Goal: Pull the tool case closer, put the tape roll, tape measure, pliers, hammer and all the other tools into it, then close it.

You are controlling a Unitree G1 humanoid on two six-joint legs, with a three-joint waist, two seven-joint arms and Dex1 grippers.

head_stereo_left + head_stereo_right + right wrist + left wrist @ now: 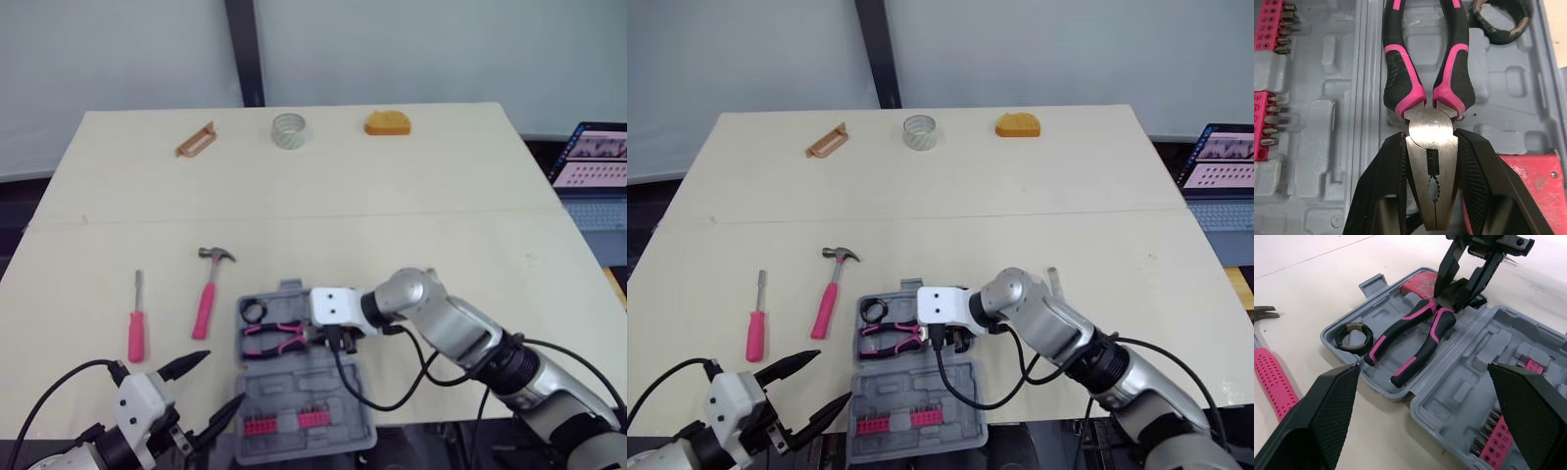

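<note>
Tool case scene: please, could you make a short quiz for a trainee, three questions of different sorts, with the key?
1. True or false: the hammer lies inside the tool case.
2. What does the right gripper hold? A) the pliers, by their metal head; B) the screwdriver; C) the hammer.
3. Fill in: the left gripper, beside the case, has its fingers ____ (open or shut).
Key: 1 false; 2 A; 3 open.
</note>
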